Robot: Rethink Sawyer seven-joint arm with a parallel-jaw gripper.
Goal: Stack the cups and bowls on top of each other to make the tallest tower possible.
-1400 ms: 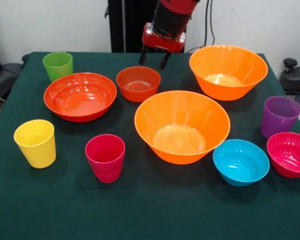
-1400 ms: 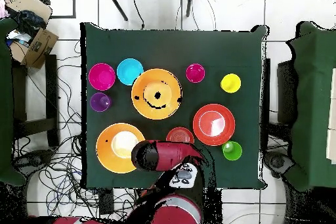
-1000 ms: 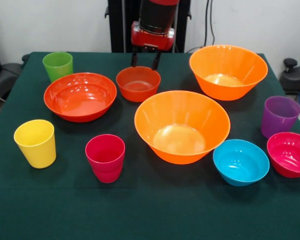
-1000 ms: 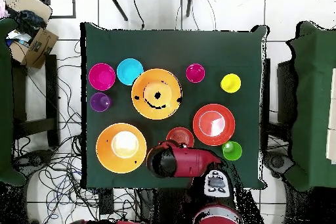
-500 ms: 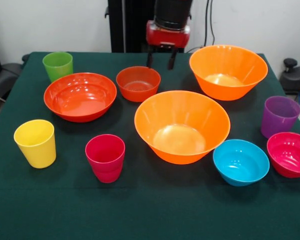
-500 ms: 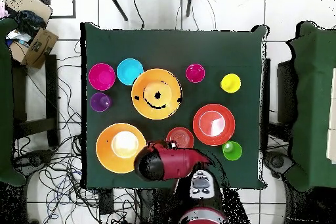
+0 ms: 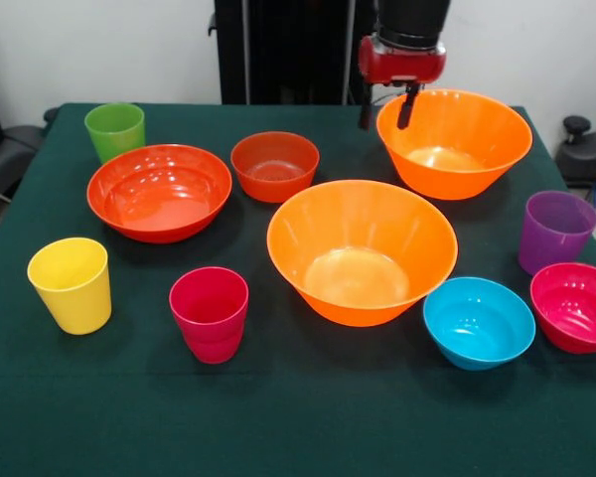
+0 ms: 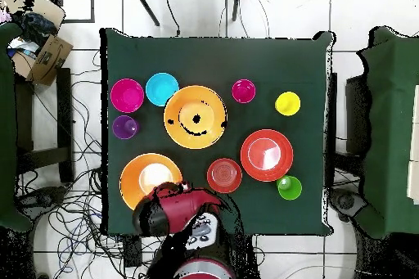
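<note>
My gripper (image 7: 385, 109) hangs open and holds nothing, its fingers either side of the left rim of the far large orange bowl (image 7: 457, 144). In the overhead view the arm (image 8: 168, 209) covers that bowl's (image 8: 146, 176) lower edge. A second large orange bowl (image 7: 362, 250) stands mid-table. The wide red-orange bowl (image 7: 159, 191) and small red-orange bowl (image 7: 274, 165) are at the left. Blue bowl (image 7: 478, 321) and magenta bowl (image 7: 576, 306) sit front right. Green cup (image 7: 114, 129), yellow cup (image 7: 71, 283), crimson-pink cup (image 7: 210, 312) and purple cup (image 7: 556, 231) each stand alone. No tower shows.
A dark green cloth (image 7: 298, 417) covers the table, with its edges near the green cup and purple cup. Cables and a cardboard box (image 8: 49, 55) lie on the floor around the table.
My gripper swung from behind the small red-orange bowl across to the far large orange bowl's rim, staying open. No cup or bowl moved.
</note>
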